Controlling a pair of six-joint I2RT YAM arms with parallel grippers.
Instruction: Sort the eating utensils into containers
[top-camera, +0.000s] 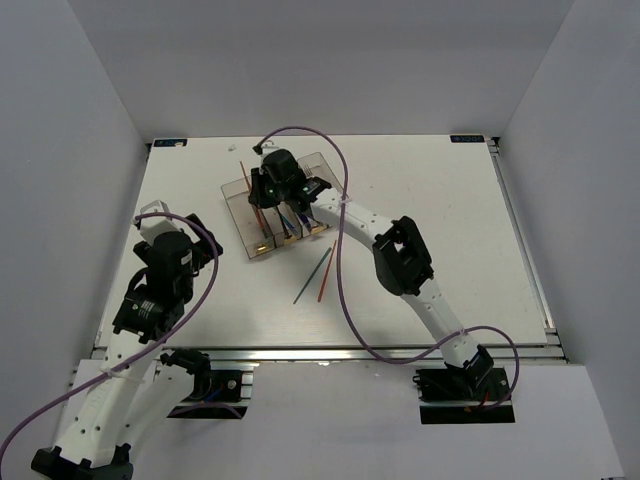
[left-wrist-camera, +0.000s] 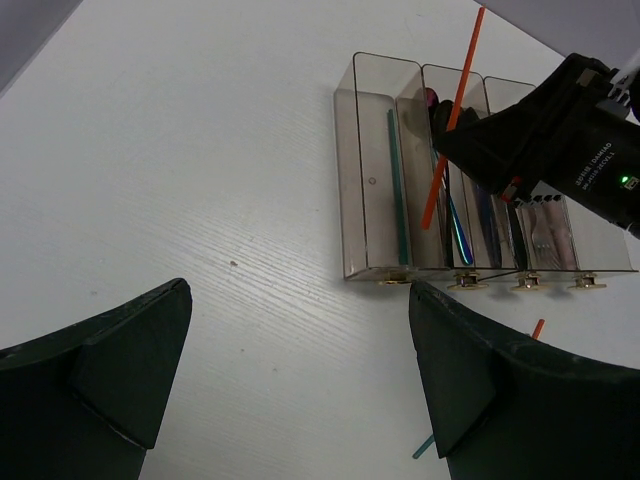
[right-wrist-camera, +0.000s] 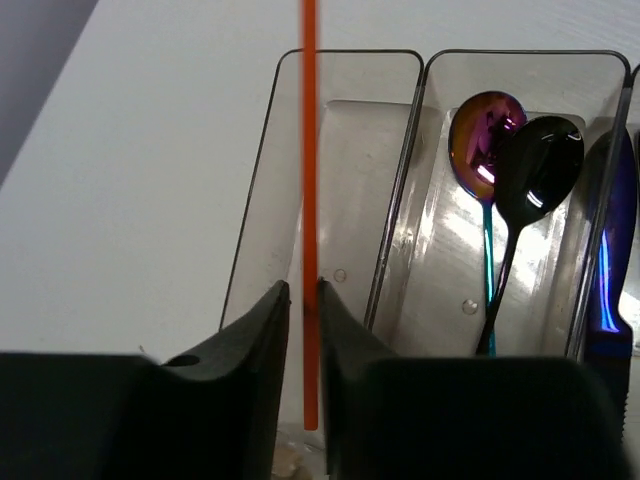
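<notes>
**Holding an orange chopstick over the end bin**

The right gripper (right-wrist-camera: 303, 295) had its fingers nearly closed, pinching the orange chopstick (right-wrist-camera: 309, 200) near its middle. In the right wrist view the stick ran from 6 o'clock up to 12 o'clock. The left wrist view showed it tilted, with its top leaning away from the bins.

The end bin (right-wrist-camera: 350, 52) of the containers (top-camera: 240, 205) lay directly beneath, its long axis also on the 12-to-6 line. The stick stood roughly over the middle of the bin. A teal chopstick (left-wrist-camera: 397, 190) already lay lengthwise in that bin. The next compartment, at 3 o'clock, held two spoons (right-wrist-camera: 510, 160), with a blue knife (right-wrist-camera: 610, 260) beyond them.

Judgement: the release depends on the stick staying on the 9 o'clock side of the divider and being laid down along the bin.

The table (top-camera: 450, 220) around the bins was bare apart from two loose chopsticks (top-camera: 318, 275), which lay at 5 o'clock from the bins. The left gripper (left-wrist-camera: 298, 290) was wide open, held nothing, and sat well apart at 8 o'clock. The right arm was nearer.
</notes>
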